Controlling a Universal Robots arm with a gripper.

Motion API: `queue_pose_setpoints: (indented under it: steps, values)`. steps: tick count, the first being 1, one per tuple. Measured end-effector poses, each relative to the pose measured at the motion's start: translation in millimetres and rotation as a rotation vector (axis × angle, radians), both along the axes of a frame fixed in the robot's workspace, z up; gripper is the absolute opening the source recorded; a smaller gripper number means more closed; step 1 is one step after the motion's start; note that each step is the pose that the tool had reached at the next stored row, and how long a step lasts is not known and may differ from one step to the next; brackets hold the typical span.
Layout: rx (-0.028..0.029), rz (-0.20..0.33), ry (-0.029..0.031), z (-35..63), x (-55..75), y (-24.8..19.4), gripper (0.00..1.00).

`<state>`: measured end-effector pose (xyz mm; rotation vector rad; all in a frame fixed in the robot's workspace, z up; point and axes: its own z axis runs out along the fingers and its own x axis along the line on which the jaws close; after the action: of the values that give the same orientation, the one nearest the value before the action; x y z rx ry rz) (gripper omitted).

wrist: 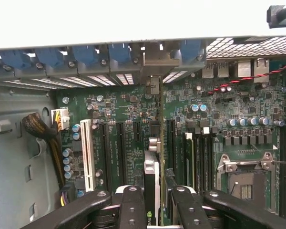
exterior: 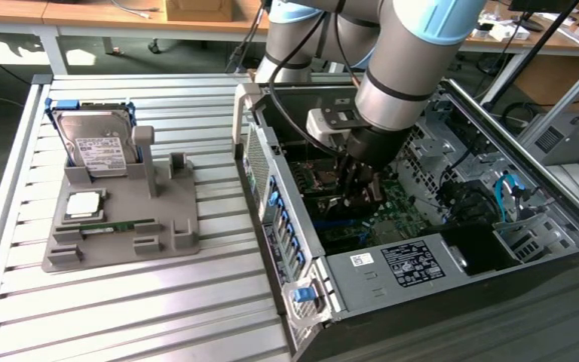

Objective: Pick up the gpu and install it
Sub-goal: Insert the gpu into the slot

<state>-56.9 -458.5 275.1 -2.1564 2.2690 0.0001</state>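
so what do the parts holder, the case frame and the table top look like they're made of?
Parts holder: matte grey plastic by the look, possibly printed; dull, uniform colour, blocky moulded posts.
Case frame: bare sheet metal, likely steel; grey sheen, folded edges, perforated vent panel.
Table top: ribbed light metal, probably aluminium profile; pale silver with parallel grooves.

gpu (wrist: pixel 155 157) in pincer (wrist: pixel 155 210), edge-on above motherboard (wrist: pixel 124 138) (inside case (exterior: pixel 370 271))
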Motion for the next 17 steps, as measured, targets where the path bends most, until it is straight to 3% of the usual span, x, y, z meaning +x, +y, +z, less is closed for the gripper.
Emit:
queue_pose_setpoints:
  steps: [17]
  values:
    - [0.0000, 0.000, 0.0000, -5.2, -3.7, -0.2, 0.27]
